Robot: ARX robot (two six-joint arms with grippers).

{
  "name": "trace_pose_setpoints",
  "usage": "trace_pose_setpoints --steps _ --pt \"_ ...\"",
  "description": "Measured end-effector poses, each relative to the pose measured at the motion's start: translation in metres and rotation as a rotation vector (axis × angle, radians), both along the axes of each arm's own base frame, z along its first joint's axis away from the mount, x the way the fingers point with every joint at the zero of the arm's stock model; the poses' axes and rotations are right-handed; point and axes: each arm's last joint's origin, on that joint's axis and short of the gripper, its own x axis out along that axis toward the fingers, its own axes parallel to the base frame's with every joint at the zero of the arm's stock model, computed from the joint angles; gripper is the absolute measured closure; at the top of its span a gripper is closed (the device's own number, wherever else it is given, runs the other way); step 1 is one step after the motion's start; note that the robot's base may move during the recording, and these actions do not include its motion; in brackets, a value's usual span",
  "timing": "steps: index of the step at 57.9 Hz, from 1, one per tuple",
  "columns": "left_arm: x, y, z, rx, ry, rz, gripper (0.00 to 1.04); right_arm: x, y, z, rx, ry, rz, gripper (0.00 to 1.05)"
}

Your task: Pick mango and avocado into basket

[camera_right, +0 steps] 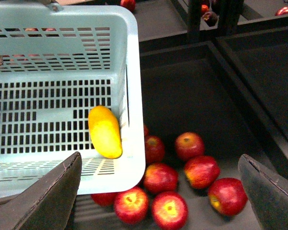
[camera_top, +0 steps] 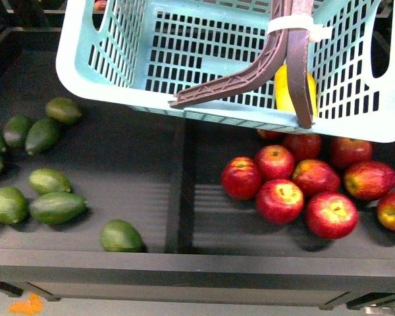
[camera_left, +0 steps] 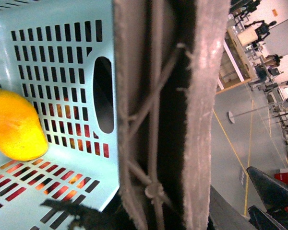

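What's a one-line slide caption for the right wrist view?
Open right gripper above the basket; mango inside against its wall, red apples in the bin beside it.

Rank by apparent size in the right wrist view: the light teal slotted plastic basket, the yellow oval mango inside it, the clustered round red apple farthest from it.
1. teal basket: largest by far.
2. yellow mango: longer than the apple, though perhaps nearer the camera.
3. red apple: smallest.

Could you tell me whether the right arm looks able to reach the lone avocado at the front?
Probably yes: the avocado lies uncovered, clear of the basket, and the right gripper is open and empty, though over the apples.
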Motion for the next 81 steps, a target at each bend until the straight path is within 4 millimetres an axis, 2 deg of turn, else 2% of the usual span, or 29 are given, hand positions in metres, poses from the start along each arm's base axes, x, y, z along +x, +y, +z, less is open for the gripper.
trace_pose_setpoints --steps 56,66,73,78,81 --pt "0.000 0.000 0.000 0.002 -0.003 0.003 0.91 0.000 0.000 0.000 0.000 0.001 0.000 0.09" --pt "0.006 0.009 0.000 0.007 0.000 0.040 0.91 0.000 0.001 0.000 0.000 0.003 0.008 0.09" --pt "0.004 0.007 0.000 0.013 -0.012 0.039 0.91 0.000 0.000 0.000 0.002 0.004 0.008 0.09" --pt "0.004 0.007 0.000 0.009 -0.004 0.035 0.91 0.008 -0.008 -0.001 0.079 0.185 0.128 0.09" --pt "0.003 0.005 0.000 0.006 -0.003 0.024 0.91 0.015 -0.015 -0.001 0.097 0.228 0.140 0.09"
